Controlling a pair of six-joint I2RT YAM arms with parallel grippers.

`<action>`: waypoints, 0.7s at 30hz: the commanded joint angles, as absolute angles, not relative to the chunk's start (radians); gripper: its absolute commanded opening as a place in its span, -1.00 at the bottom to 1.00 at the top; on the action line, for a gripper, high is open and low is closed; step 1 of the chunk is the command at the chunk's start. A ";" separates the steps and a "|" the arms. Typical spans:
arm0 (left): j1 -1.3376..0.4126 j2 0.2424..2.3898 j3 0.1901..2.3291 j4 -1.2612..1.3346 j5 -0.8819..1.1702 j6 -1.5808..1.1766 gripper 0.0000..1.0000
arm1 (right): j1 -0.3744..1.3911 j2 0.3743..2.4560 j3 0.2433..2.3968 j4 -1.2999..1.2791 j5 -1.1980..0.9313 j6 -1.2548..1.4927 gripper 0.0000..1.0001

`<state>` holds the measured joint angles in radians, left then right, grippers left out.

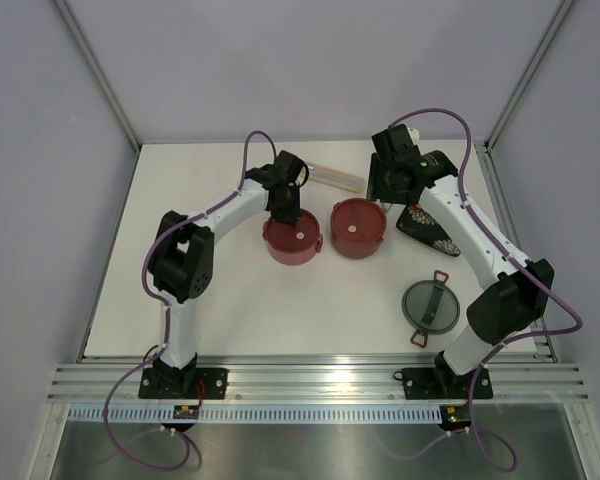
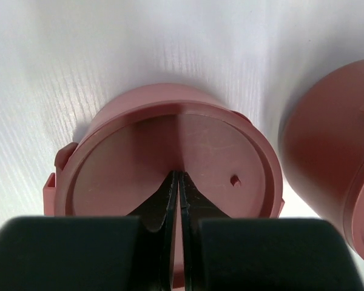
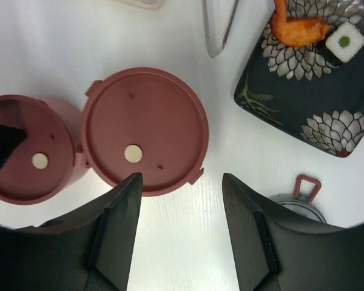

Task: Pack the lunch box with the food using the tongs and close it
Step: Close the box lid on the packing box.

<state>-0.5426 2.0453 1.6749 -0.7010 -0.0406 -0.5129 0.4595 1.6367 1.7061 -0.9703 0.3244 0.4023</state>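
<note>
packing looks unstarted: left bowl (image 1: 293, 238) and right bowl (image 1: 358, 228) are lidded, the food (image 3: 300, 30) lies on the tray (image 3: 291, 103) at their 3 o'clock, the tongs (image 3: 213, 48) unheld. the left gripper (image 2: 178, 176) is pinched shut, empty, over the left bowl; the right gripper (image 3: 182, 177) gapes, empty.

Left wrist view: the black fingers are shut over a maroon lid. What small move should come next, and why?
Probably open the left gripper to grasp the flat lid: shut, it can grip nothing, and its bowl is covered while the shrimp piece sits on the black patterned tray.
</note>
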 commanded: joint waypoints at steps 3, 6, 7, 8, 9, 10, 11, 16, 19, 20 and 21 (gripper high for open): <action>-0.552 2.005 1.674 -0.730 -0.106 -0.502 -0.92 | 0.417 1.580 1.667 -0.974 0.351 0.422 0.25; -0.554 1.915 1.683 -0.738 -0.129 -0.480 -0.91 | 0.394 1.545 1.680 -0.989 0.362 0.423 0.25; -0.554 1.898 1.681 -0.742 -0.136 -0.477 -0.91 | 0.391 1.526 1.690 -0.991 0.365 0.423 0.26; -0.552 1.881 1.677 -0.742 -0.138 -0.474 -0.90 | 0.388 1.520 1.693 -0.992 0.368 0.422 0.26; -0.552 1.869 1.658 -0.742 -0.138 -0.474 -0.89 | 0.387 1.514 1.695 -0.994 0.373 0.417 0.27; -0.552 1.852 1.646 -0.742 -0.132 -0.476 -0.89 | 0.384 1.509 1.698 -0.997 0.376 0.416 0.28; -0.552 1.847 1.632 -0.741 -0.127 -0.477 -0.89 | 0.380 1.508 1.697 -0.999 0.376 0.417 0.28; -0.552 1.876 1.490 -0.668 -0.100 -0.509 -0.90 | 0.347 1.491 1.623 -0.980 0.318 0.429 0.29; -0.552 1.916 1.457 -0.638 -0.063 -0.520 -0.92 | 0.324 1.471 1.560 -0.950 0.269 0.440 0.29; -0.552 1.943 1.457 -0.643 -0.055 -0.523 -0.93 | 0.319 1.467 1.545 -0.942 0.256 0.445 0.30; -0.552 1.950 1.457 -0.646 -0.051 -0.525 -0.94 | 0.315 1.460 1.530 -0.933 0.235 0.448 0.30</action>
<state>-0.5491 1.9038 1.4727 -0.6804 -0.0792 -0.5102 0.3332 1.4963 1.5703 -0.9630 0.2951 0.4229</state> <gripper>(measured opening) 0.040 0.648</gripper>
